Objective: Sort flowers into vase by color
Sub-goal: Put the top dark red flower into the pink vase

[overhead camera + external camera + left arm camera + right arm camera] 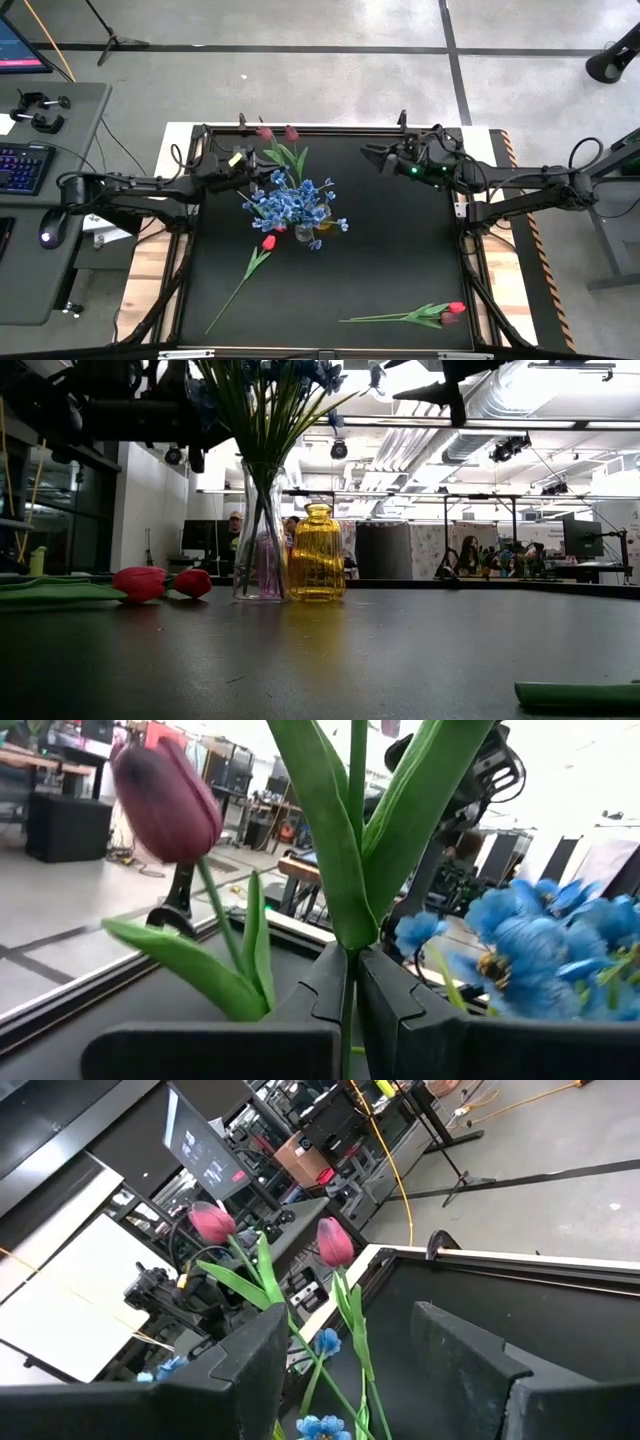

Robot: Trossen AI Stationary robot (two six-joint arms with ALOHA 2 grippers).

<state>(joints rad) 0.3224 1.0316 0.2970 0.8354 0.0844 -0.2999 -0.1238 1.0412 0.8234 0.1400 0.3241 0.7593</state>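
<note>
My left gripper (248, 160) (350, 992) is shut on the maroon tulips, near the table's far edge. Their two dark blossoms (265, 132) (290, 133) point toward that edge; they also show in the right wrist view (212, 1222) (335, 1242). The blue blossoms (295, 203) stand in a clear glass vase (260, 535), with a yellow vase (317, 552) (318, 234) beside it. Two tulips lie side by side on the mat. Two more tulips, one red and one maroon, lie near the near edge. My right gripper (372, 154) (350, 1320) hangs open in the air, right of the maroon tulips. My left gripper pinches a green stem (349, 982) between its two fingers, just below the broad leaves (330, 850). The fingers lie across the stem, coming level from the table's left. The second tulip's stem (218, 915) runs down behind a finger; whether it is pinched too is hidden. The tulips are lifted clear.
The black mat (400, 250) has a raised frame around it. A loose green leaf or stem (580, 695) lies close to the low camera. A desk with a keyboard (22, 165) and mouse stands left of the table. People show in the room behind.
</note>
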